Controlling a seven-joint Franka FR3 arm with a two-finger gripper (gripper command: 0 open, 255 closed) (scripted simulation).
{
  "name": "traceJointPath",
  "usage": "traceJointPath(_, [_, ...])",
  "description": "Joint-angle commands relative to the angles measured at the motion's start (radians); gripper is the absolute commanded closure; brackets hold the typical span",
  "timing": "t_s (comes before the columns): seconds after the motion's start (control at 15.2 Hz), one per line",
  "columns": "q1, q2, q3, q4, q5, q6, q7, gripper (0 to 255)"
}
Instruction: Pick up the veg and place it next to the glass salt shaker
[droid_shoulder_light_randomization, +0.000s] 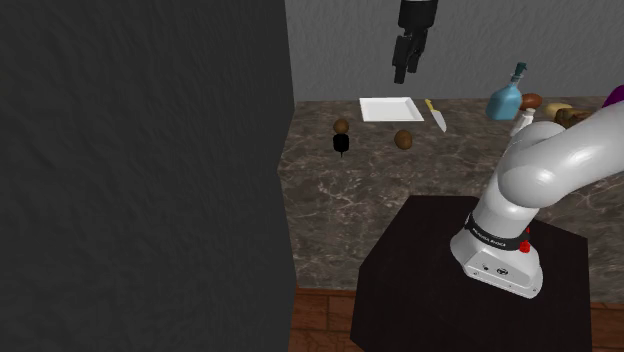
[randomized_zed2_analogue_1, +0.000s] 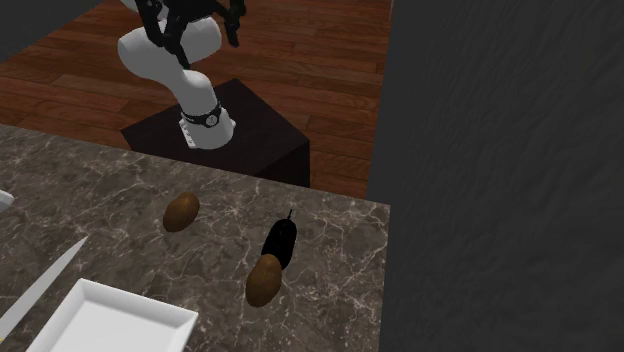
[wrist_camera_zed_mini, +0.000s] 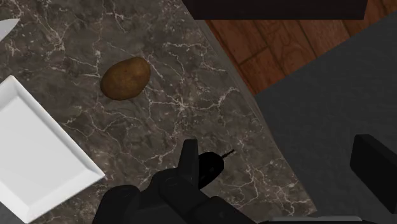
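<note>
The potato (droid_shoulder_light_randomization: 403, 139) lies on its side on the dark, veined worktop (droid_shoulder_light_randomization: 380, 200), free and not touched by anything. It is in the far half of the worktop, just in front of the near corner of a white square plate (droid_shoulder_light_randomization: 388, 108), with a small gap to it. The plate is at the far edge, close to the grey wall. Beside the plate, on the shoulder view's right, lies a knife (droid_shoulder_light_randomization: 436, 116) with a yellow handle, its blade pointing to the near edge.

Toward the edge where a tall dark grey panel (droid_shoulder_light_randomization: 150, 170) closes the worktop, there is a brown lump (droid_shoulder_light_randomization: 341, 126) about as big as the potato. It touches a black thing with a thin stalk (droid_shoulder_light_randomization: 341, 145). What these two are, I cannot tell. Both are near the potato but apart from it.

The shaker (droid_shoulder_light_randomization: 528, 103), white with a pale cap, stands at the far edge on the shoulder view's right, just beside a blue bottle (droid_shoulder_light_randomization: 505, 101) and well apart from the potato. The arm covers it partly.

The gripper (droid_shoulder_light_randomization: 403, 72) hangs high above the worktop, over the area of the plate. Its two fingers are spread wide and nothing is between them. In the wrist view the potato is ahead of the fingers and the black thing is close to one finger.

The stand (droid_shoulder_light_randomization: 440, 290) is a dark box on a wooden floor at the near edge.
</note>
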Motion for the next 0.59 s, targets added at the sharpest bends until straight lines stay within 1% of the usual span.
traceJointPath(0.0, [0.000,0.000,0.000,0.000,0.000,0.000,0.000,0])
traceJointPath(0.53, [-0.056,0.255,0.002,0.022,0.038,0.217,0.166,0])
